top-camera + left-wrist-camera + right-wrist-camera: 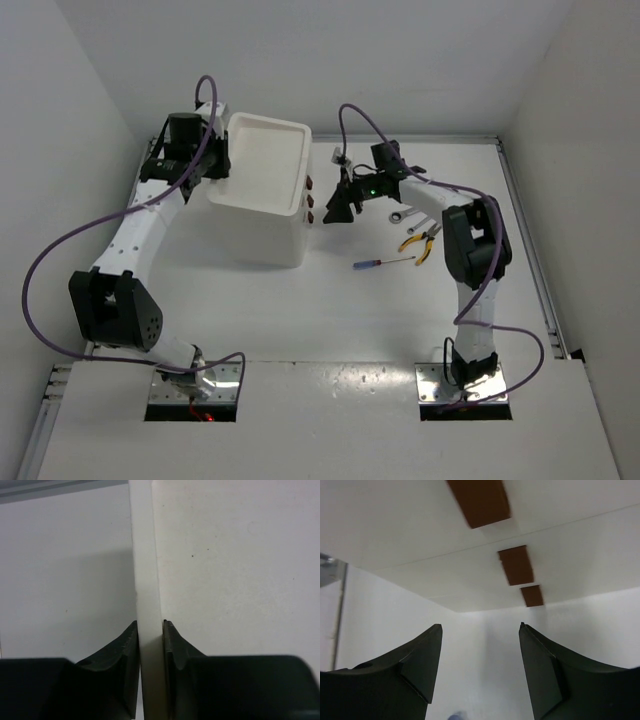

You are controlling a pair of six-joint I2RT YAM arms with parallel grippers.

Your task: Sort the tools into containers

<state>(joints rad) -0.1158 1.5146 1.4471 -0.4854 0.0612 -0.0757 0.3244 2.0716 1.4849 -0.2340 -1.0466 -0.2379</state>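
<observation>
Black fingers of the left gripper [150, 647] close narrowly on the thin left rim of the white cabinet [262, 215], pinching the wall of its shallow tray top. Three red-brown drawer handles [481, 500] sit on the cabinet's right face. Just right of those handles hangs the right gripper [481, 630], jaws spread wide, holding nothing and touching nothing. Farther right of the cabinet, on the white table [250, 320], lie a thin screwdriver [383, 263] with a blue-and-red handle, two silver wrenches [404, 215] and yellow-handled pliers [420, 245], all well apart from the cabinet.
</observation>
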